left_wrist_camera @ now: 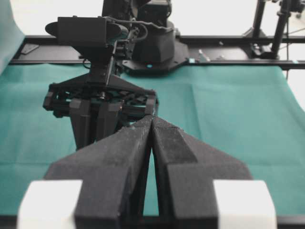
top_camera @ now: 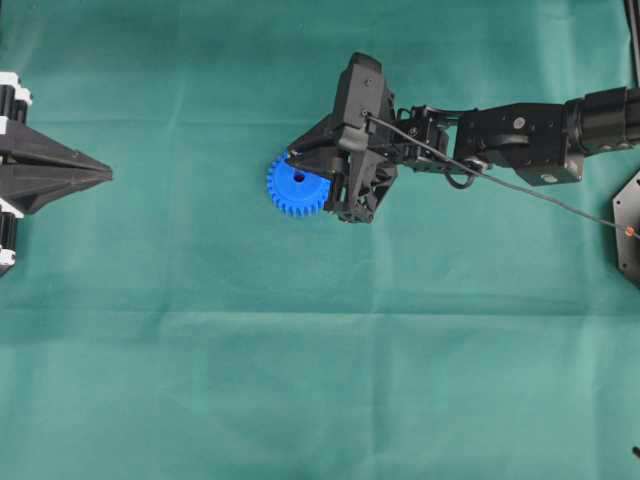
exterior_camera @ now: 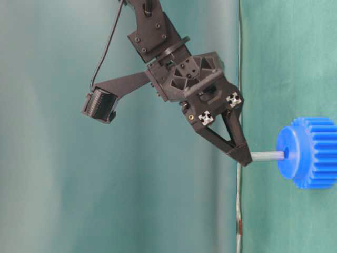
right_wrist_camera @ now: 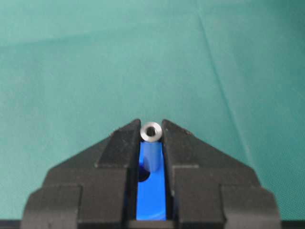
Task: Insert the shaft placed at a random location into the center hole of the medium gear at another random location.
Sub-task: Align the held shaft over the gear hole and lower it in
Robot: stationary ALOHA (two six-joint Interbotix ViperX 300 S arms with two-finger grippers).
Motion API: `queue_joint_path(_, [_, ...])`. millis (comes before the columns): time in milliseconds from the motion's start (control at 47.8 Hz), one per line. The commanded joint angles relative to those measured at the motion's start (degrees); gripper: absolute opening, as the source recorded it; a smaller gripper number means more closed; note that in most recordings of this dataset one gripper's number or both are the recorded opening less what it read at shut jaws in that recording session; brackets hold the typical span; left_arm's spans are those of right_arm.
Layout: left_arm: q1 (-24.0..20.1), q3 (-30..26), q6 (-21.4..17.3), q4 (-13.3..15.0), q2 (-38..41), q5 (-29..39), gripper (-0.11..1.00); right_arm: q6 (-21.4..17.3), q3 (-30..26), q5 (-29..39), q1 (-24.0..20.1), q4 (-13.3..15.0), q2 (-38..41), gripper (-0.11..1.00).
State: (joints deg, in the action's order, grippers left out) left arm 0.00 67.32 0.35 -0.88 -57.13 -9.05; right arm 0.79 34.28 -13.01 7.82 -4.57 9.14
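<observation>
The shaft (exterior_camera: 266, 156) sits between the right end effector (exterior_camera: 243, 156) and the medium gear (exterior_camera: 310, 153), touching its center hole (exterior_camera: 285, 155)

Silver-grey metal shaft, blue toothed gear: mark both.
silver-grey metal shaft (exterior_camera: 266, 156), table-level view, mid-length of its bare stretch.
blue toothed gear (exterior_camera: 310, 153), table-level view, hub face.

The medium gear (top_camera: 297, 187), bright blue and finely toothed, lies flat on the green cloth (top_camera: 300, 380) slightly above its middle. The shaft (exterior_camera: 266, 155), a short silver-grey pin, stands upright with its lower end at the center hole (exterior_camera: 285, 154).
</observation>
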Motion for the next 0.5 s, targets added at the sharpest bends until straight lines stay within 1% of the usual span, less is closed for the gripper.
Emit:
queue_joint_path(0, [-0.09,-1.58,0.09,-0.18,0.26,-0.35,0.0,-0.53,-0.88,-0.26,-0.09,-0.26,-1.85,0.13])
queue_joint_path(251, [-0.09,-1.58,0.09,-0.09,0.35,-0.35,0.0,-0.35,-0.62,0.35,-0.09,-0.09,-5.27,0.13])
queue_joint_path(481, [-0.09,-1.58,0.09,-0.18,0.26,-0.35,0.0,-0.35,-0.62,1.14,-0.26,0.0,-5.54,0.13])
